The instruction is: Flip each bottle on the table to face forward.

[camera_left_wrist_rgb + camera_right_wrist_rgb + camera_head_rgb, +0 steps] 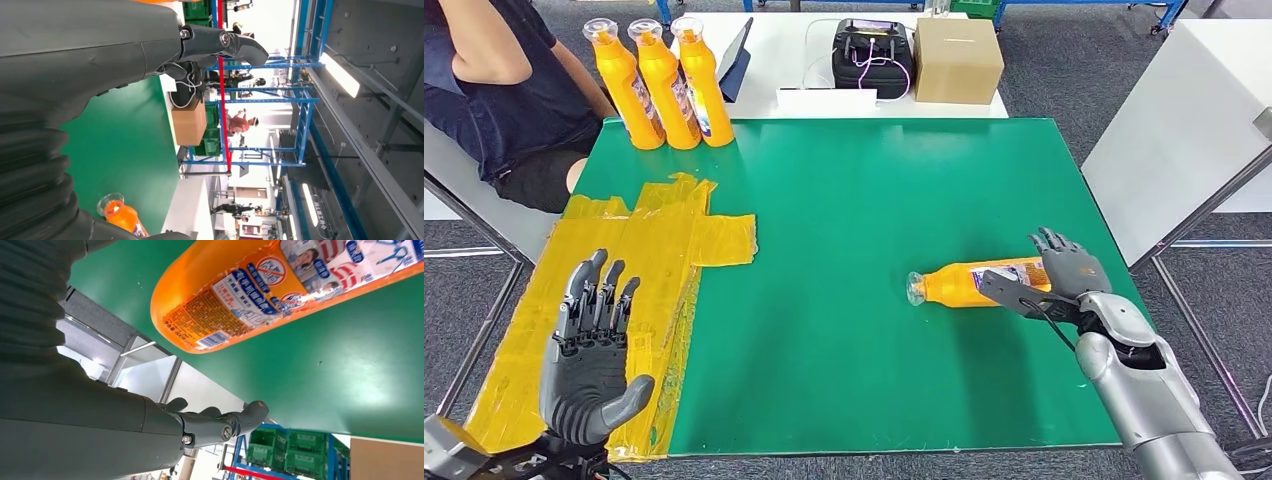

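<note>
Orange bottle [969, 283] lying flat, right hand [1069, 272] spread beside it, left hand [589, 350] spread, empty.

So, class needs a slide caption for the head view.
Right hand reaches an orange bottle lying on the green table; left hand open.

So the desk [844, 300] has a green mat top. Far left corner has three orange bottles [661, 85] standing upright in a tight row, clear caps up. Along the left side there's a patch of yellow tape [624, 290] stuck down in overlapping strips, kinda messy. Over on the right, one more orange bottle [969, 284] lies on its side, cap pointing left, label facing up.
</note>
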